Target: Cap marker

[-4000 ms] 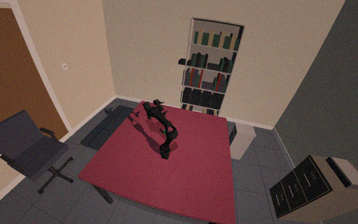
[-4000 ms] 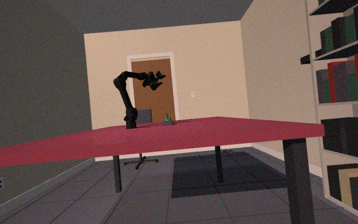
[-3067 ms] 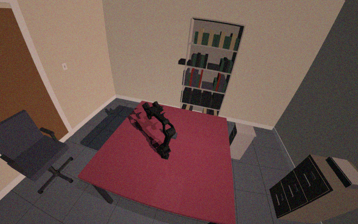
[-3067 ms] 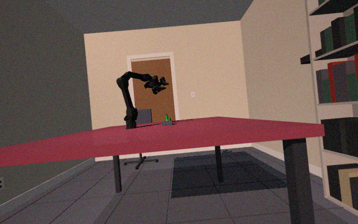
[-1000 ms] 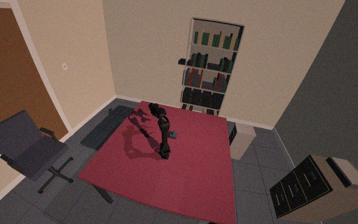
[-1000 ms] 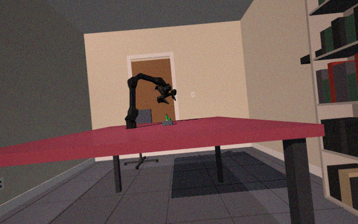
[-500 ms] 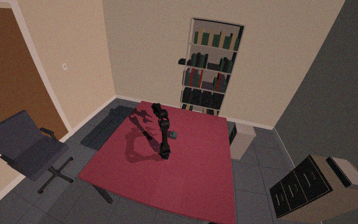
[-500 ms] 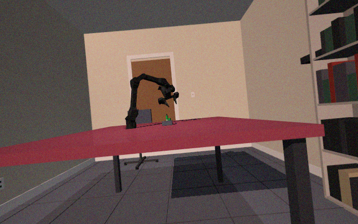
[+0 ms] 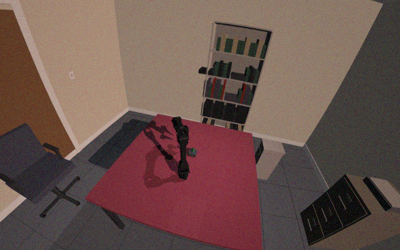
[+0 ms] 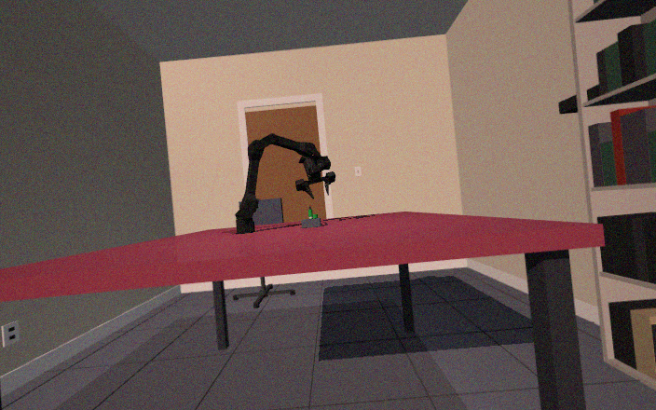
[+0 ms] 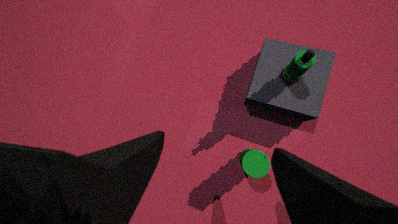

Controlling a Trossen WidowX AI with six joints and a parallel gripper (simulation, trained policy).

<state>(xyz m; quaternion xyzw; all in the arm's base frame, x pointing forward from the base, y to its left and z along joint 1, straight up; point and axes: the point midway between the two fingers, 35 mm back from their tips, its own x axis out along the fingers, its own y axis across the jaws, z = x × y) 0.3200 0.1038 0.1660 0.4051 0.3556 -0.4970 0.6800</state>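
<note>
A green marker with a dark tip (image 11: 299,64) (image 10: 310,211) (image 9: 192,149) stands upright in the grey holder block (image 11: 268,55) (image 10: 310,223) (image 9: 192,155). The green cap (image 11: 256,163) (image 10: 315,216) stands on the table in front of the block in the wrist view, apart from it. My gripper (image 11: 218,146) (image 10: 320,196) is open and empty, high above the table. In the wrist view the cap shows between the fingers' lines, close beside the right fingertip, but well below it. In the top view the fingers and the cap cannot be made out.
The red table (image 9: 220,186) (image 10: 422,239) carries the arm's base. A bookshelf (image 9: 226,77) (image 10: 641,185) stands by the wall past the table. An office chair (image 9: 33,161) stands beside the table, and cabinets stand on the other side.
</note>
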